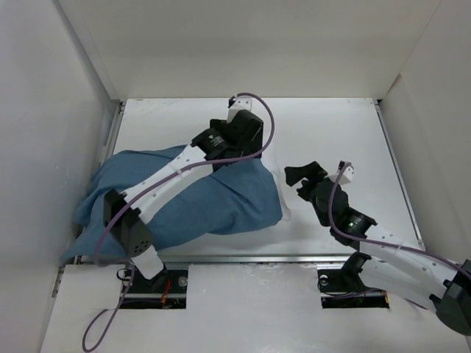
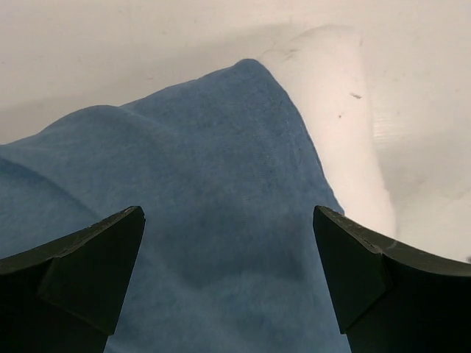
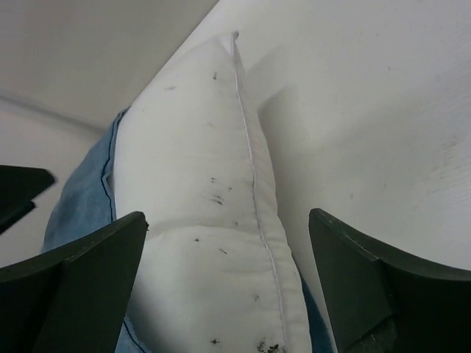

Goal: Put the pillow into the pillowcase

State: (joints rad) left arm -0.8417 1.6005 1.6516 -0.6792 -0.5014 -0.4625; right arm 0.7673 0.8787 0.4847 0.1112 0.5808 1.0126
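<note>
The pillowcase (image 2: 221, 243) is shown as matt blue cloth, faintly fuzzy. The pillow (image 3: 199, 243) is shown as smooth white fabric, seamed and dark-flecked. The table (image 1: 331, 132) is rendered smooth and white.

One pillow (image 3: 206, 220), one pillowcase (image 1: 221, 202), two arms (image 1: 169, 180) (image 1: 397, 257).

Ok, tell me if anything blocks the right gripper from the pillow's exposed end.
Nothing visible does. The right gripper stands open facing the pillow, whose white end pokes out of the blue pillowcase; only the table surface shows between them.
</note>
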